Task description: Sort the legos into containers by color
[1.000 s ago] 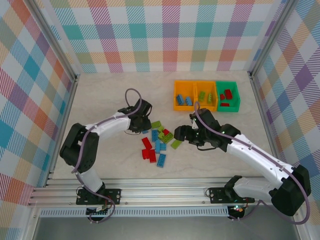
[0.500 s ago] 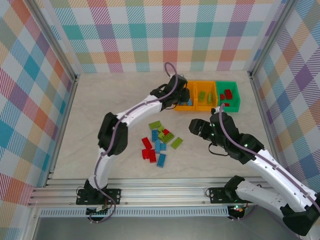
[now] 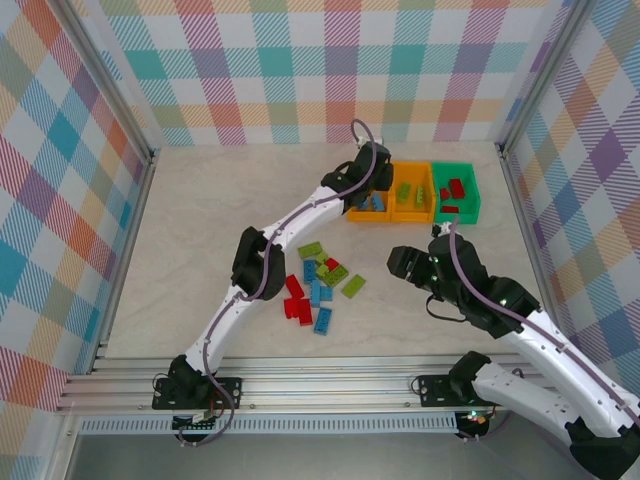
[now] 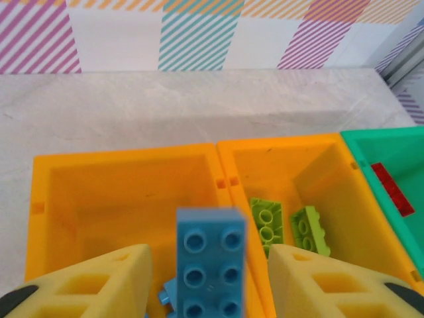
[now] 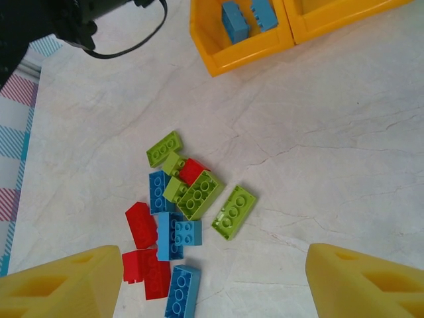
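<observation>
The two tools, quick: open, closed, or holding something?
Left tool: open, blue brick loose between its fingers, over the left orange bin.
Right tool: open, empty, to the right of the brick pile.

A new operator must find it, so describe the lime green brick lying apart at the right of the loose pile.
Find the row of three bins at the back of the table; the loose pile of bricks lies in front of it, nearer the arms. At the pile's right edge lies one slanted lime green brick, the only lime one set apart from the rest.
</observation>
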You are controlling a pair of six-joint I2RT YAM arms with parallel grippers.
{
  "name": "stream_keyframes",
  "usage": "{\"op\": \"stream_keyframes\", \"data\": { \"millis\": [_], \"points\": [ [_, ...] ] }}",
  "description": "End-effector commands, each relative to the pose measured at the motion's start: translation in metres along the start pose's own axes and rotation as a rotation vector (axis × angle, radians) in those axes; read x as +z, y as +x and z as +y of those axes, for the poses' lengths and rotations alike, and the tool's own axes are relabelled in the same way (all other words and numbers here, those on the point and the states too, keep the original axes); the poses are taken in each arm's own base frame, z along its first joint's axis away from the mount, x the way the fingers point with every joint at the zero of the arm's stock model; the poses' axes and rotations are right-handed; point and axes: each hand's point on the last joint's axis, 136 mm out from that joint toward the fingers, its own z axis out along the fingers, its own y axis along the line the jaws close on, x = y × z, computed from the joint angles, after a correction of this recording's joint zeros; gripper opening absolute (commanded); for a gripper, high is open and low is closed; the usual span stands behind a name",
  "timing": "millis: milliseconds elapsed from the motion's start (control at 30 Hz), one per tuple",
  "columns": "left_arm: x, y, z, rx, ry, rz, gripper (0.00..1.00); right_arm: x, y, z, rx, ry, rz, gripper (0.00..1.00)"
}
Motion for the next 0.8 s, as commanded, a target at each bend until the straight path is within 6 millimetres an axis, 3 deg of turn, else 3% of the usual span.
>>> {"op": "stream_keyframes", "data": {
  "millis": [0, 200, 333, 433, 567, 600, 767],
  "points": [
    [-0.033, -0.035, -0.008, 0.004, 0.013, -0.038, 0.51, -0.002, 0.001, -0.005, -0.006, 0.016, -0.005, 0.74],
    [-0.102, -0.065, -0.008, 0.051, 0.047, -0.064, 0.51, 0.004, 0.005, 0.000, -0.035, 0.006, 0.031, 0.74],
    [-0.186, -0.074, -0.017, 0.098, 0.233, -0.135, 0.51, 0.015, 0.014, 0.010, -0.075, -0.002, 0.109, 0.74],
    [-0.253, -0.061, -0.008, 0.175, 0.319, -0.149, 0.51, 0.032, 0.028, 0.019, -0.107, 0.005, 0.218, 0.72],
    [-0.325, -0.014, 0.022, 0.360, 0.365, -0.108, 0.52, 0.061, 0.051, 0.023, -0.081, 0.069, 0.368, 0.72],
    [-0.340, 0.007, 0.032, 0.436, 0.378, -0.069, 0.53, 0.069, 0.057, 0.027, -0.064, 0.068, 0.399, 0.72],
    [-0.398, 0.092, 0.072, 0.774, 0.463, 0.010, 0.53, 0.100, 0.085, 0.041, -0.011, 0.116, 0.488, 0.76]
  ]
}}
